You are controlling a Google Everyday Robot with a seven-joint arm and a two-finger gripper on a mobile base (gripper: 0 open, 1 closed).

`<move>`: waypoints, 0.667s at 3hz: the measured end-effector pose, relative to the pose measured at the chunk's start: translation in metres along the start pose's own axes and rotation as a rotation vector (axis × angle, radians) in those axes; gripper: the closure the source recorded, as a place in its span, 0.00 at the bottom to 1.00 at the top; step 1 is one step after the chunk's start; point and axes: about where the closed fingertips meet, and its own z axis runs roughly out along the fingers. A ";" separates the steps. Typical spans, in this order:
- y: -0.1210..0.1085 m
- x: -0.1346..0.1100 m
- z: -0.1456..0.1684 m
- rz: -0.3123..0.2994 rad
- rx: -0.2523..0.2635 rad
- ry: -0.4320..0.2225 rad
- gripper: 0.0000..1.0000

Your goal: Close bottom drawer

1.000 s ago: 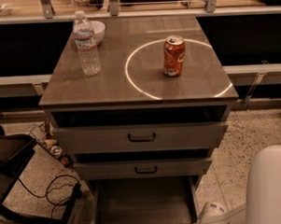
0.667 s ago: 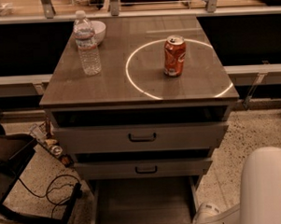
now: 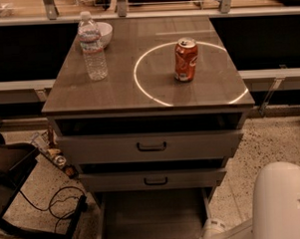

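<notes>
The bottom drawer (image 3: pixel 153 216) is pulled far out at the foot of the cabinet. Its plain grey tray shows empty, and its front and handle are cut off by the lower edge of the view. Above it, the middle drawer front (image 3: pixel 153 180) and the top drawer front (image 3: pixel 151 146) each stand slightly out, with dark bar handles. My white arm (image 3: pixel 283 205) rises at the bottom right. My gripper (image 3: pixel 215 232) sits at the bottom edge, just right of the open tray's right rail, mostly cut off.
On the cabinet top (image 3: pixel 113 88) stand a water bottle (image 3: pixel 92 46), a white bowl (image 3: pixel 105 32) and an orange soda can (image 3: pixel 186 59) inside a bright ring. A dark chair base and cables (image 3: pixel 39 211) lie on the floor at the left.
My white arm has shifted a little to the left, toward the open tray's right side. The drawers and the things on top have not moved.
</notes>
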 end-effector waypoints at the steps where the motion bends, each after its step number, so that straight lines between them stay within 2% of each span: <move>1: -0.010 0.001 0.009 0.013 0.006 0.037 1.00; 2: -0.020 0.003 0.012 0.017 0.013 0.061 1.00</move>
